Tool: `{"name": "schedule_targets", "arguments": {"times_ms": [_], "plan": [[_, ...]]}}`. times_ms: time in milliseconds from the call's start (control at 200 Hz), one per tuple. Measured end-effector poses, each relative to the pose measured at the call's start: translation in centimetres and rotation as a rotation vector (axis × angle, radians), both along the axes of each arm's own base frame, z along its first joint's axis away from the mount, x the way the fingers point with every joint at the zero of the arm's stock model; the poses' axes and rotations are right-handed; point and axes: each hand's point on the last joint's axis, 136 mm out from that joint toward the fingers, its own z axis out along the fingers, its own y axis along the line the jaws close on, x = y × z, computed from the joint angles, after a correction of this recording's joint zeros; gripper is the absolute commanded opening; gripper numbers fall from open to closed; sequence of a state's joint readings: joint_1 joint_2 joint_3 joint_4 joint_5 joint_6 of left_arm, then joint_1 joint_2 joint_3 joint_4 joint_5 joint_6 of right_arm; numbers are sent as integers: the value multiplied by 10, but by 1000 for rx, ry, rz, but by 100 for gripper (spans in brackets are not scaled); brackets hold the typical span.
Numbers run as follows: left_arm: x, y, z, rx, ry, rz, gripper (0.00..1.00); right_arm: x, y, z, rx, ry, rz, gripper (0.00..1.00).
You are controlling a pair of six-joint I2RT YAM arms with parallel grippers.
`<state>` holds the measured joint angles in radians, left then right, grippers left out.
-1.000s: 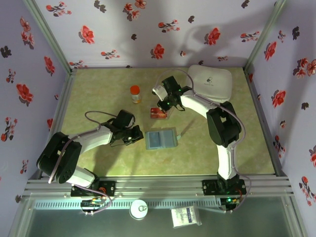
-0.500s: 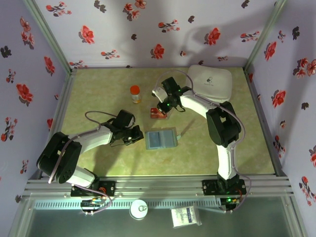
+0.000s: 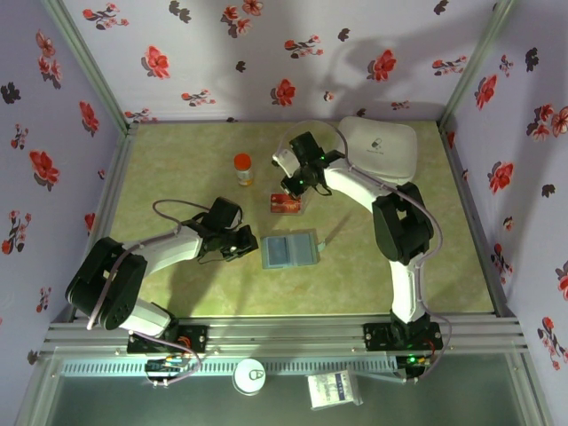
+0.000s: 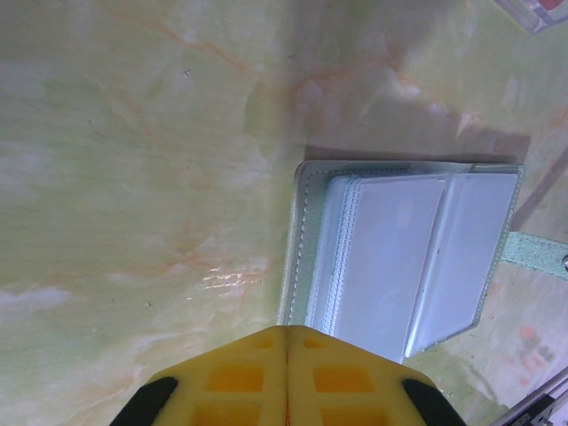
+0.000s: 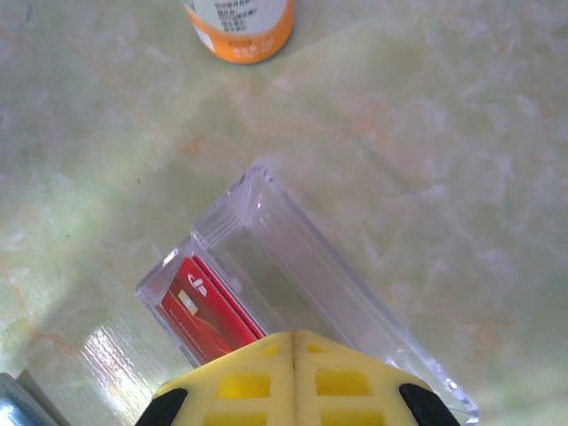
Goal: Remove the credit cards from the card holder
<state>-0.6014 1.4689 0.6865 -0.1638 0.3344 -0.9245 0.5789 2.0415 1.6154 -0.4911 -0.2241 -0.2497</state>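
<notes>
The grey-blue card holder (image 3: 289, 250) (image 4: 404, 253) lies open and flat mid-table, its clear sleeves showing pale. My left gripper (image 3: 247, 246) (image 4: 286, 330) is shut with nothing in it, its yellow tips right at the holder's left edge. Red credit cards (image 3: 286, 204) (image 5: 206, 308) stand in a clear plastic tray (image 5: 293, 284). My right gripper (image 3: 300, 184) (image 5: 294, 335) hangs just above that tray, shut and holding nothing.
An orange-capped bottle (image 3: 242, 169) (image 5: 240, 27) stands left of the tray. A big white rounded case (image 3: 380, 149) sits at the back right. Flowered walls close in the table on three sides. The holder's strap (image 4: 537, 253) sticks out to the right.
My right gripper has pulled back a little from the tray toward the far wall. The left arm and the card holder have not moved.
</notes>
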Motion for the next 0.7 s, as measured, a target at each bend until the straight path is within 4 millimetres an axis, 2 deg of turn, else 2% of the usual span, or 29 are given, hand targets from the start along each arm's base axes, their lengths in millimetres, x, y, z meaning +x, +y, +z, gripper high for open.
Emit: {"name": "schedule_targets", "arguments": {"times_ms": [120, 300, 700], "plan": [[0, 0, 0, -1, 1, 0, 6, 4, 2, -1, 2, -2, 0, 0], [0, -1, 0, -7, 1, -4, 6, 1, 3, -24, -16, 44, 6, 0], [1, -2, 0, -10, -3, -4, 6, 2, 3, -23, -11, 33, 5, 0]]}}
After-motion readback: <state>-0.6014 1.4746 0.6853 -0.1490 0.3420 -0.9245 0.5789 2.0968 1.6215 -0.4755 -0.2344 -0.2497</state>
